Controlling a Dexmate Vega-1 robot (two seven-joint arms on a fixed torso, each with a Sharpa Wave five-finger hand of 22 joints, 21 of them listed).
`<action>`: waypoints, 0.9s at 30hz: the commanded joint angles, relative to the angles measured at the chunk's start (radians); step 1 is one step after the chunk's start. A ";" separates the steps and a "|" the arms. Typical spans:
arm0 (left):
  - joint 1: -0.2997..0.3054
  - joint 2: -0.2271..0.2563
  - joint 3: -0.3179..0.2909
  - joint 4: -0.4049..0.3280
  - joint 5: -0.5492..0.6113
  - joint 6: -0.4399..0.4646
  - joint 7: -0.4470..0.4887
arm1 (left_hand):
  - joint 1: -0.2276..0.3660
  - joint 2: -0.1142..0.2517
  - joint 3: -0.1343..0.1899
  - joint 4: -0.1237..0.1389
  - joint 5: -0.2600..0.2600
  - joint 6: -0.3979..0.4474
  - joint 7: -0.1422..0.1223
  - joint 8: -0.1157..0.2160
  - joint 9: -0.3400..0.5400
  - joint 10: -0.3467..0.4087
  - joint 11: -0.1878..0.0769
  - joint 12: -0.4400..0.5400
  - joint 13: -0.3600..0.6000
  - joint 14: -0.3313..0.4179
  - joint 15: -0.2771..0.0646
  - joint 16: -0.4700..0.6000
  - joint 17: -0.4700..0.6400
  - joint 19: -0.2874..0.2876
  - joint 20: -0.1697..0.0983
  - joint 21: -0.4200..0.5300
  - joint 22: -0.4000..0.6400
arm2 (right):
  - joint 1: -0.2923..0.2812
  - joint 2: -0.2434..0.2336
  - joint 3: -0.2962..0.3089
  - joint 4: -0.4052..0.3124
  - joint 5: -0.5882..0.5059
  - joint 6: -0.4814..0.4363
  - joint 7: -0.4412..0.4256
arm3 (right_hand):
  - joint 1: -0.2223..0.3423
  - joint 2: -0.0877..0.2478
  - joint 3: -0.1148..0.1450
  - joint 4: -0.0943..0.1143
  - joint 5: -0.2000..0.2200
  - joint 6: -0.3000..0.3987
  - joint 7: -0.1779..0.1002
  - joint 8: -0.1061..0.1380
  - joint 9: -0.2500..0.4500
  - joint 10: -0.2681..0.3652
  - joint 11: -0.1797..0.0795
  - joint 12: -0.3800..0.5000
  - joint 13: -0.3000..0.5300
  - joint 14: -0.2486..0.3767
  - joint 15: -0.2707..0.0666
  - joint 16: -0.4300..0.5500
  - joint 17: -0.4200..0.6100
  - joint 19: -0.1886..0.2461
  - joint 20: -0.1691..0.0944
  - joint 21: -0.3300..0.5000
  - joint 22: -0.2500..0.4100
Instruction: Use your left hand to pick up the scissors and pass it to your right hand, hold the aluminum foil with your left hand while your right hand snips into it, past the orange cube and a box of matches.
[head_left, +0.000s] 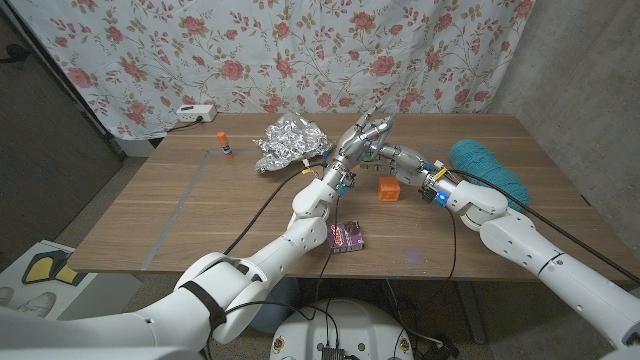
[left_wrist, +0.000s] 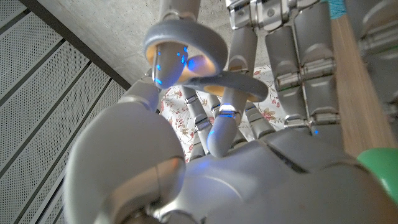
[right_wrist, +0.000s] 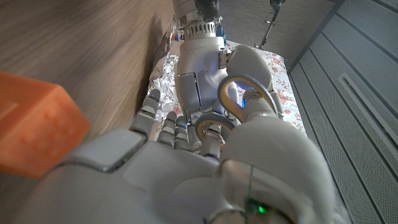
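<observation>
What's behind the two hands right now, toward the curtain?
In the head view the crumpled aluminum foil lies on the table behind and to the left of the left hand and right hand. The scissors' blades are hidden among the fingers.

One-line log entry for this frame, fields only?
phase: scissors handover | left hand: grips scissors | right hand: fingers at handles | aluminum foil: untouched | orange cube: on table

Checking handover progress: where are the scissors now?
Head view: scissors are mid-table between the left hand and right hand, above the orange cube, right of the foil.
</observation>
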 joint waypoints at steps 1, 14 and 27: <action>0.009 -0.014 0.000 -0.004 -0.014 0.016 -0.020 | 0.032 0.037 -0.006 0.001 -0.005 0.009 -0.001 0.005 0.002 0.006 -0.004 0.006 0.025 -0.014 -0.007 0.007 0.005 0.003 0.002 0.003 0.005 | -0.006 0.015 0.004 0.017 0.024 0.004 0.002 | 0.005 -0.003 -0.002 0.002 -0.009 0.019 -0.004 0.007 0.006 0.123 -0.127 0.002 0.003 0.007 -0.003 0.000 0.001 0.007 -0.007 0.001 0.000; 0.016 -0.004 -0.005 -0.019 -0.010 0.013 -0.005 | 0.037 0.039 -0.017 -0.001 -0.008 0.006 -0.003 0.003 0.003 0.006 -0.004 0.007 0.025 -0.015 -0.008 0.011 0.010 0.004 0.001 0.004 0.005 | 0.000 0.019 0.006 0.042 0.057 0.010 0.061 | -0.001 0.011 -0.003 0.005 -0.009 0.057 0.009 0.015 0.012 0.133 -0.106 -0.008 0.004 -0.001 0.009 -0.005 0.001 -0.005 0.007 -0.006 0.000; 0.019 0.015 -0.004 -0.037 0.012 0.000 0.021 | 0.042 0.041 -0.026 -0.002 -0.011 0.005 -0.004 0.003 0.003 0.004 -0.005 0.007 0.024 -0.017 -0.007 0.014 0.015 0.004 0.001 0.004 0.005 | -0.012 -0.007 0.011 0.016 0.050 -0.006 0.048 | 0.022 0.000 -0.003 -0.006 -0.005 0.101 -0.002 0.081 0.080 0.199 -0.107 -0.009 -0.011 0.032 0.004 0.007 0.001 0.006 0.010 -0.005 0.000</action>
